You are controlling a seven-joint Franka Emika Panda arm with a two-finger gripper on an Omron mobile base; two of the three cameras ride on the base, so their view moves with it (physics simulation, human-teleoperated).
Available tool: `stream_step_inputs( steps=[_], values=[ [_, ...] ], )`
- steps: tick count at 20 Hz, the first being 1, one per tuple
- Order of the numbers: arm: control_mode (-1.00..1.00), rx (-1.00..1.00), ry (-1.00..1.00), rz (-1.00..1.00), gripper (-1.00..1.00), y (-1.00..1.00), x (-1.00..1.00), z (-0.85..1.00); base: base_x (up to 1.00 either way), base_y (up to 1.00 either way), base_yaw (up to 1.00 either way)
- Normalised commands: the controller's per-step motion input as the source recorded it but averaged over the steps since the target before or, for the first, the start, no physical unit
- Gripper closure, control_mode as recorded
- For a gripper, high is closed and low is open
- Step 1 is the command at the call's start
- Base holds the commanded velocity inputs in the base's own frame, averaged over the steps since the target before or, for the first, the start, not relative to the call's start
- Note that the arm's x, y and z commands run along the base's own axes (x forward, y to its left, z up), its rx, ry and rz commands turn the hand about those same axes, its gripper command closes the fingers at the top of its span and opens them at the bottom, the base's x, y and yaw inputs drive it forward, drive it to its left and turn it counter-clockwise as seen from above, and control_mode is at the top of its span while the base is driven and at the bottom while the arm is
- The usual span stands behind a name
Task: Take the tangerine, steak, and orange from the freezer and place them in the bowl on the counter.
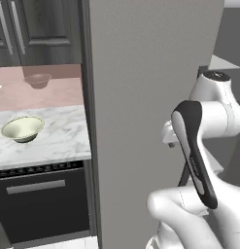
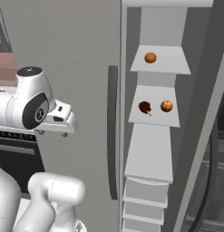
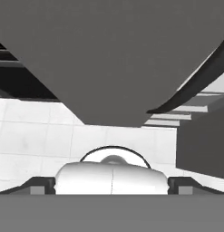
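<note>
The steak lies on the freezer's middle shelf, centre-right of the right base view, beside an orange fruit — another fruit sits on the shelf above. The gripper is at centre-left, level with that shelf, so the steak lies well off to its right. I can tell that the jaws are released. The arm is folded, elbow high. The bowl waits on the bench, left of the left base view.
</note>
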Motion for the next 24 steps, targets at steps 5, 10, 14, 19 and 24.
stream_step_inputs(
  steps=[5, 10, 14, 19, 24],
  values=[
    [-1.0, 0.03, 0.0, -0.08, -1.0, -0.15, -0.24, 0.0, 0.0, 0.0, 0.0],
    [-1.0, 0.01, 0.0, -0.03, -1.0, -0.12, -0.15, 0.0, 0.0, 0.0, 0.0],
    [-1.0, 0.0, 0.0, 0.0, -1.0, 0.0, -0.01, 0.0, 0.0, 0.0, 0.0],
    [-1.0, 0.0, 0.0, 0.0, -1.0, 0.0, -0.02, 0.0, 0.0, 0.0, 0.0],
    [-1.0, 0.0, 0.0, 0.0, -1.0, 0.08, -0.02, 0.0, 0.0, 0.0, 0.0]
  ],
)
